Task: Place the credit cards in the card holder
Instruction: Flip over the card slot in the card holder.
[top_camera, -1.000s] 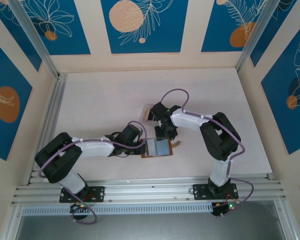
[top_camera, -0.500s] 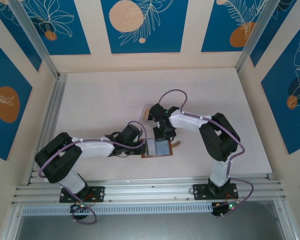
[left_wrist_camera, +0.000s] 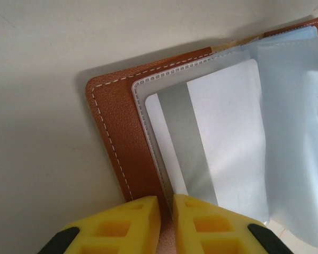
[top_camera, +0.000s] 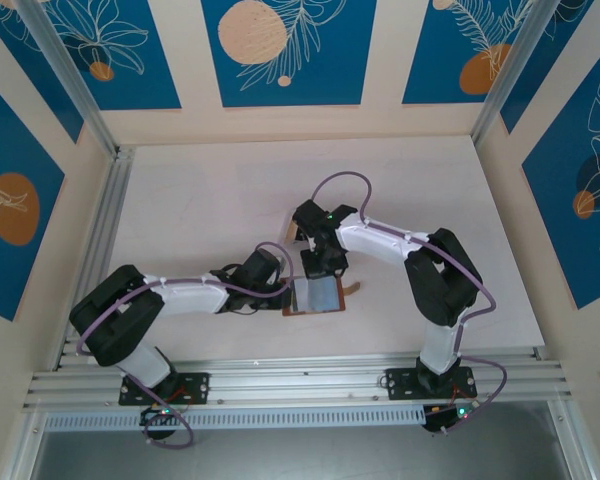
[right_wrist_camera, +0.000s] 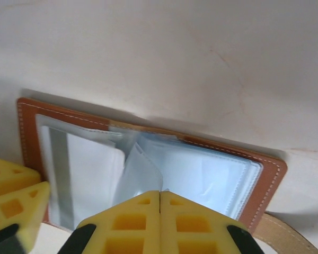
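The brown card holder (top_camera: pixel 316 298) lies open on the table, its clear sleeves up. My left gripper (left_wrist_camera: pixel 167 203) is shut on the card holder's (left_wrist_camera: pixel 116 132) brown edge. A pale credit card (left_wrist_camera: pixel 201 137) with a grey stripe sits inside a sleeve. My right gripper (right_wrist_camera: pixel 159 193) is shut over the open card holder (right_wrist_camera: pixel 148 132), with the corner of a lifted clear sleeve (right_wrist_camera: pixel 140 172) pinched at its tips. The left gripper's fingers (right_wrist_camera: pixel 13 198) show at the lower left of the right wrist view. Small tan credit cards (top_camera: pixel 296 224) lie behind the right gripper (top_camera: pixel 320 266).
The holder's tab clasp (right_wrist_camera: pixel 275 233) sticks out at its right end (top_camera: pixel 352 289). Aluminium rails (top_camera: pixel 280 375) run along the near edge and the left side. Bare table (top_camera: pixel 200 200) lies to the left and behind.
My right gripper has shut and drawn slightly back and left, lifting the sleeve. The left arm and the card holder have not moved.
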Controlling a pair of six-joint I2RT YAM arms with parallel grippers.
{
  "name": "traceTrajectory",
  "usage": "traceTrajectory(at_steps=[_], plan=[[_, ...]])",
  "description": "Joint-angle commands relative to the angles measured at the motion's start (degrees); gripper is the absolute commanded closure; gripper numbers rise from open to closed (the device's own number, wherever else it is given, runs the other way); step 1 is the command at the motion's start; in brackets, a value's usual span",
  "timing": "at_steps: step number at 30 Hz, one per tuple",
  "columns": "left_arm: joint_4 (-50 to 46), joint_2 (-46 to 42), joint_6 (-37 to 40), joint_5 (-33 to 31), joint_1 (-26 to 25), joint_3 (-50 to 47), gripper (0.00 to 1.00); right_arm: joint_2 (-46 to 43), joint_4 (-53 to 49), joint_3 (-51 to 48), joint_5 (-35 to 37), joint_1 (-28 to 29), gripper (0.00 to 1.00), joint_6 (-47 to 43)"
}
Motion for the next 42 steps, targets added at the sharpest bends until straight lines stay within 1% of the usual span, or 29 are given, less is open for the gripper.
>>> traceTrajectory(at_steps=[1, 6, 8, 11, 14, 16, 20, 26, 30, 33, 38, 42], plan=[[-4.81, 3.51, 1.15, -1.41, -1.08, -1.8, 0.83, 0.04, 0.14, 1.02, -7.23, 0.53, 1.0, 1.82], [-4.92, 3.48, 1.32, -1.44, -1.25, -1.53, 0.83, 2.38, 4.26, 0.79, -13.77, 0.52, 1.0, 3.76], [-4.97, 3.33, 1.31, -1.44, -1.25, -1.55, 0.83, 2.94, 6.07, 0.3, -15.69, 0.6, 0.95, 4.43], [-5.1, 3.13, 1.32, -1.53, -1.26, -1.58, 0.83, 3.4, 8.52, -0.88, -18.23, 0.52, 0.8, 5.22], [-5.6, 2.39, 1.32, -1.93, -1.26, -1.68, 0.83, 3.64, 10.8, -2.06, -20.39, 0.04, 0.7, 5.76], [-6.32, 1.71, 1.41, -2.59, -1.3, -1.68, 0.83, 3.58, 12.58, -3.07, -21.63, -0.42, 0.67, 6.15], [-7.8, -0.98, 1.49, -4.26, -1.25, -2.51, 0.81, 3.77, 13.98, -3.8, -22.66, -1.05, 0.65, 6.31], [-14.03, -7.34, 1.68, -7.88, -1.17, -3.11, 0.73, 4.29, 17.25, -4.92, -24.99, -1.94, 0.59, 6.94], [-18.74, -13.28, 1.65, -9.52, -1.08, -3.69, 0.64, 5.51, 18.36, -4.05, -26.16, -2.03, 0.56, 7.04], [-21.0, -16.91, 1.76, -8.82, -0.99, -4.14, 0.56, 6.26, 19.23, -3.77, -27.2, -1.87, 0.56, 7.21], [-20.63, -21.16, 0.56, -6.03, 0.19, -5.9, 0.5, 5.73, 19.85, -4.41, -27.73, -1.37, 0.55, 7.14], [-19.78, -22.0, 1.25, -4.43, 0.51, -4.82, 0.38, 3.67, 20.59, -5.64, -28.85, -1.22, 0.52, 7.34]])
